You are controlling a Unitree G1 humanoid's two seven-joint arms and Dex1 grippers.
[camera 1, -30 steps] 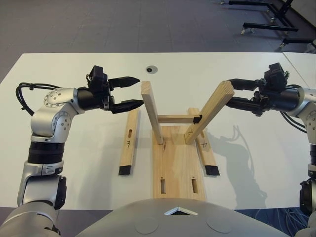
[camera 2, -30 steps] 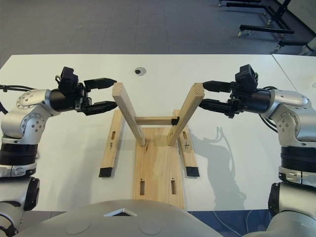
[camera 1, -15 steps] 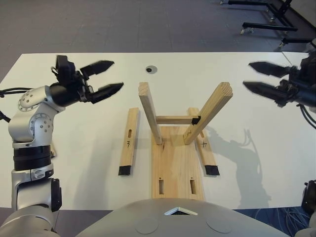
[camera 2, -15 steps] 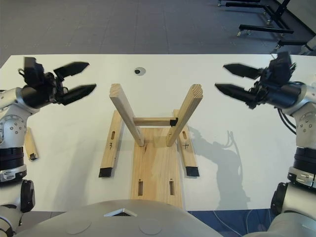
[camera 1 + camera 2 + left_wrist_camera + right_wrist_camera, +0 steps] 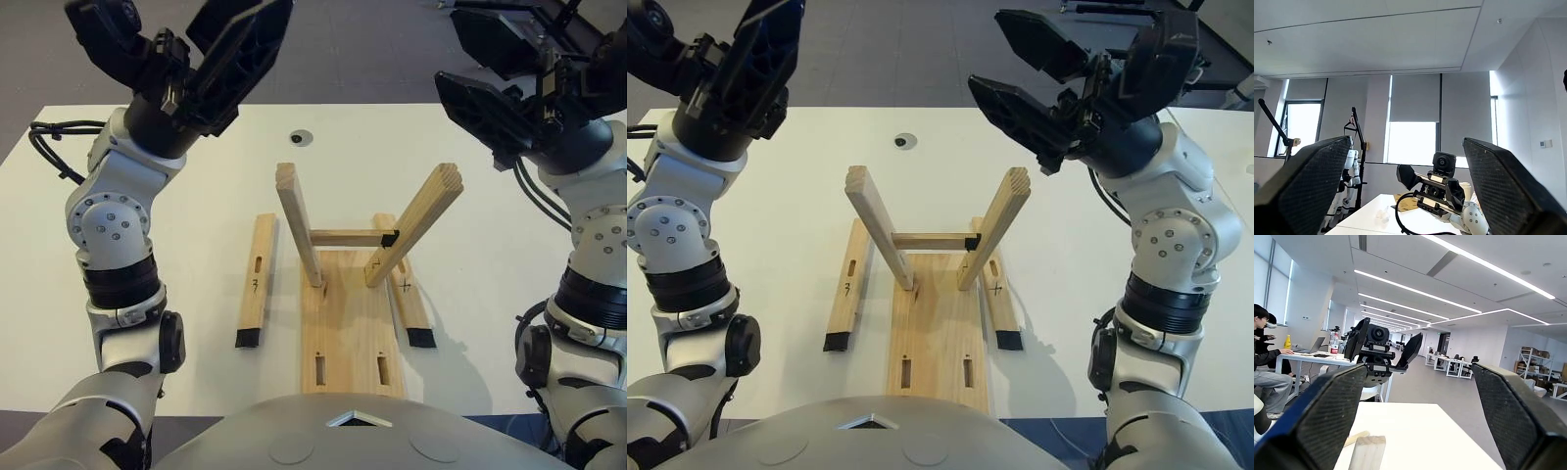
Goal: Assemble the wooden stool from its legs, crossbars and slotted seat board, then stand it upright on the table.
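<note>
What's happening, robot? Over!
Open and empty up high: left gripper, right gripper. Flat seat board, two standing legs and crossbar slotted in. Two loose legs beside it. Nothing blocking.

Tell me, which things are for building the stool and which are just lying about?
For the stool:
seat board; left upright leg; right upright leg; crossbar between them; left loose leg and right loose leg, flat beside the board.

Just lying about:
round plug in the table.

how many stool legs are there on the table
4. The left standing leg and right standing leg lean in the seat board, joined by a crossbar. The left flat leg and right flat leg lie beside it. Others may be hidden.
</note>
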